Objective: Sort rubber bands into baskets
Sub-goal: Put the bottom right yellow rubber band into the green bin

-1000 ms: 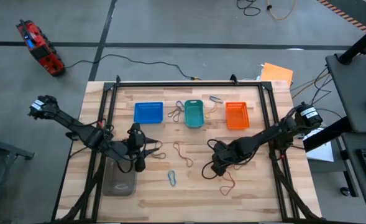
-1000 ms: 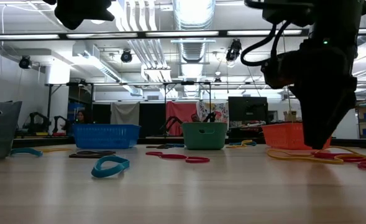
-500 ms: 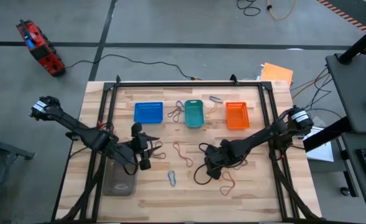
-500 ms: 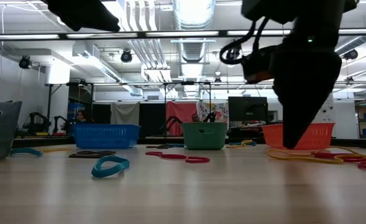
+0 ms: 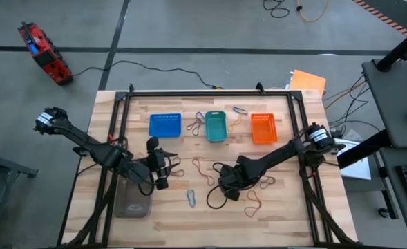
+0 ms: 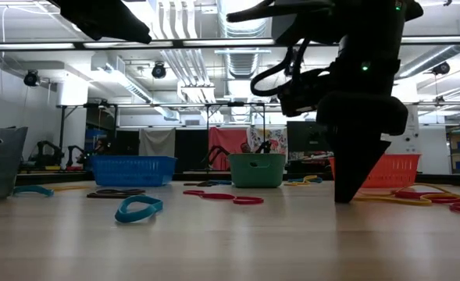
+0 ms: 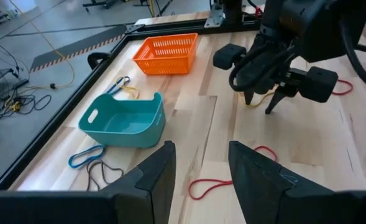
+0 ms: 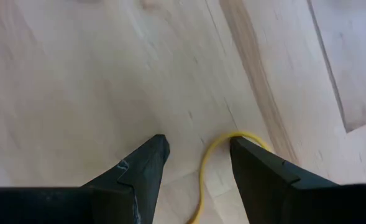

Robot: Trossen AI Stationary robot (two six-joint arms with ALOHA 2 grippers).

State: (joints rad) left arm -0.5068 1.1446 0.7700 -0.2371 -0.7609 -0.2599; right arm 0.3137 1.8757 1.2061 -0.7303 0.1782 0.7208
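I have the right gripper [image 8: 195, 165] low over the wood table [image 5: 286, 214], near the middle and toward the front; its fingers are spread apart with nothing between them, and a yellow rubber band [image 8: 210, 168] lies on the table in the gap, one end curving by a fingertip, not gripped. The left gripper [image 7: 198, 168] hangs above the table on the left side, just beside the clear grey container [image 5: 133, 200], fingers parted and holding nothing. The blue basket [image 5: 165, 125], teal basket [image 5: 215, 127] and orange basket [image 5: 262, 128] sit in a row along the far edge. Rubber bands lie loose: a red band [image 7: 215, 185] ahead of the left fingers, a blue band [image 6: 138, 208] near the front, more around the teal basket.
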